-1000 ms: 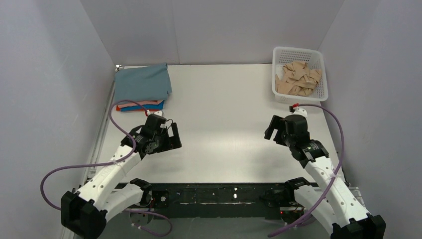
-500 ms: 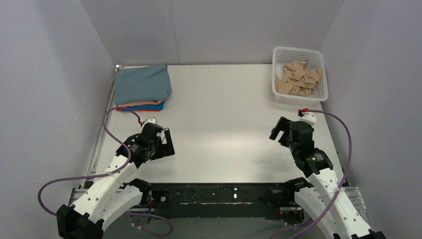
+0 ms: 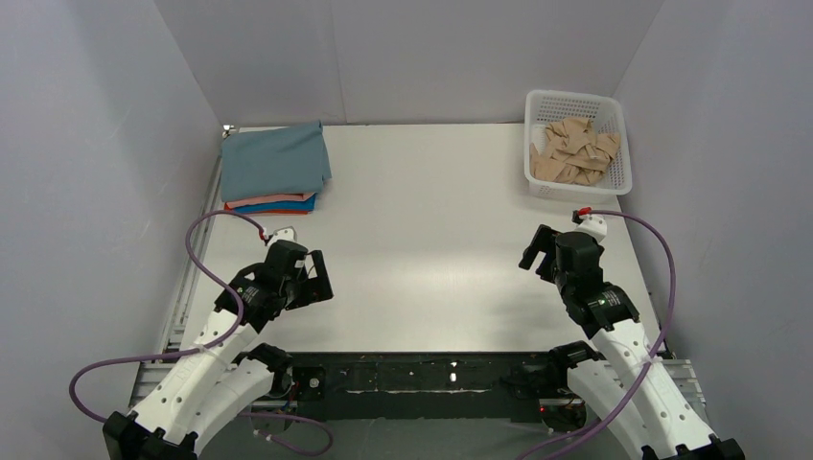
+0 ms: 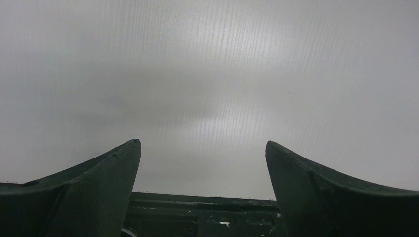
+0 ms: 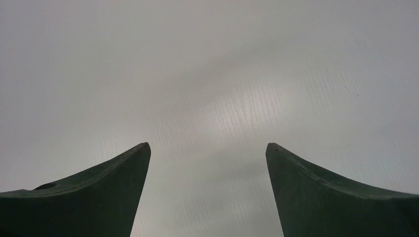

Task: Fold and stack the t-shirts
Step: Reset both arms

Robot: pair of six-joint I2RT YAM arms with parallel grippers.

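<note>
A stack of folded t-shirts [image 3: 274,165] lies at the back left of the table: a dusty grey-blue one on top, with salmon-pink, bright blue and orange-red edges [image 3: 270,203] showing beneath. My left gripper [image 3: 318,277] is open and empty, low over the bare table well in front of the stack; in the left wrist view [image 4: 203,143] bare table and the dark base rail show between its fingers. My right gripper [image 3: 537,251] is open and empty over the right side of the table, with only bare table in the right wrist view [image 5: 207,145].
A white plastic basket [image 3: 577,102] holding beige cloth pieces [image 3: 573,151] stands at the back right. Grey walls enclose the table on three sides. Purple cables loop from both arms. The dark base rail [image 3: 422,374] runs along the near edge.
My left gripper has drawn back toward the near edge and to the left, away from the stack. My right gripper has pulled back slightly toward its base. The stack has not moved.
</note>
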